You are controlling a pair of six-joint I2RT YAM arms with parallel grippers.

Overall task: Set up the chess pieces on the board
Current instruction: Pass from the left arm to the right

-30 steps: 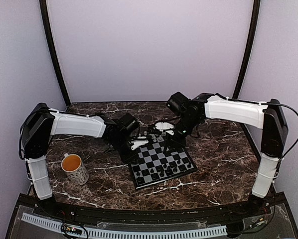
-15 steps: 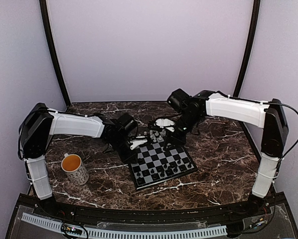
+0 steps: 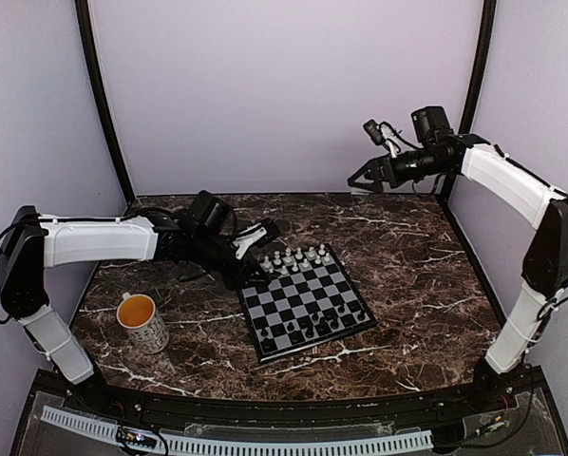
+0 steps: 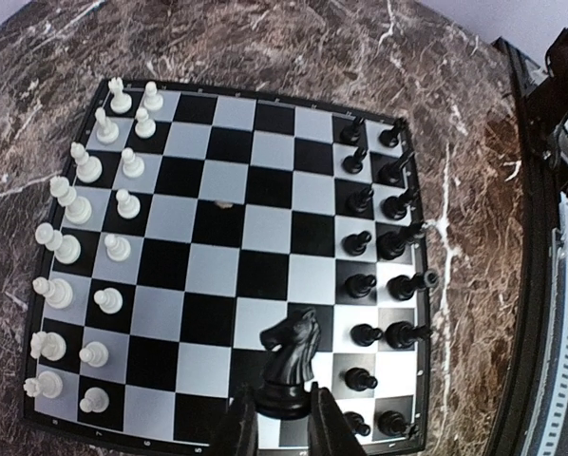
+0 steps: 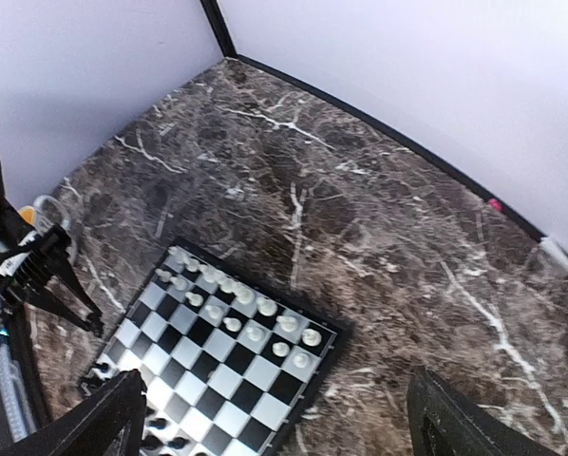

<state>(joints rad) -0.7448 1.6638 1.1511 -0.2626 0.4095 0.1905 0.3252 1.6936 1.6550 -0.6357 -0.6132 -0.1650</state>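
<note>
The board (image 3: 298, 296) lies in the middle of the marble table. White chess pieces (image 3: 293, 256) fill its far two rows and black ones (image 3: 312, 328) its near rows. My left gripper (image 3: 257, 236) hovers by the board's far-left corner, shut on a black knight (image 4: 289, 356). In the left wrist view the knight stands upright between the fingertips (image 4: 282, 418), above the board (image 4: 255, 228) near the black rows (image 4: 388, 247). My right gripper (image 3: 371, 174) is raised high at the back right, open and empty. From there its wrist view looks down past the spread gripper (image 5: 279, 427) onto the board (image 5: 217, 366).
A patterned mug (image 3: 143, 323) with an orange inside stands at the near left, beside my left forearm. Purple walls close in the table on three sides. A black rail with a white toothed strip (image 3: 265, 442) runs along the near edge.
My right arm has lifted off the board, swung up to the back right, and its jaws have opened wide. My left gripper has risen at the board's left edge, carrying the knight.
</note>
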